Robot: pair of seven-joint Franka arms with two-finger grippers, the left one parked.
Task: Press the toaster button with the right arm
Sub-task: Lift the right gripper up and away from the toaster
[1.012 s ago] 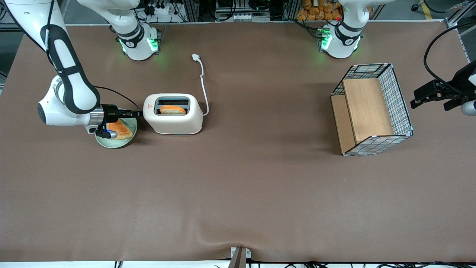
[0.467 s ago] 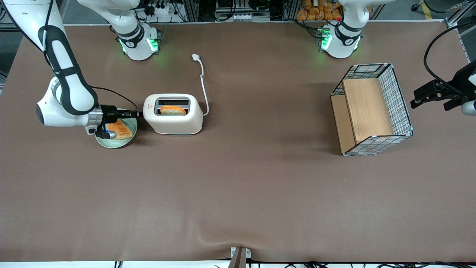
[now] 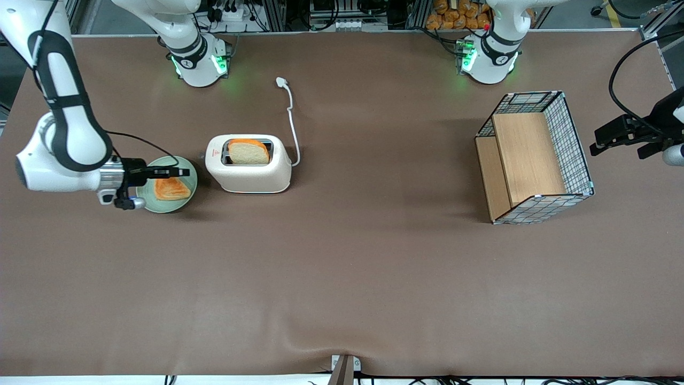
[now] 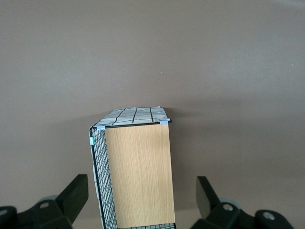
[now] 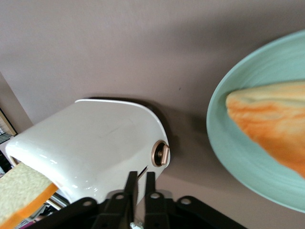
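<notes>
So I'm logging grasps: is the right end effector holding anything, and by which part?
Nothing. The end effector is slightly open and empty above the plate, apart from the toaster.

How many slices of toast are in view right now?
2. One slice stands up out of the toaster slot; the other lies on the green plate beside it, under the gripper, whose fingers are slightly open. None seem hidden.

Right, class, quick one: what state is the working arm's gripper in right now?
Gripper: slightly open, holding nothing, above the green plate beside the toaster, clear of its button end.
</notes>
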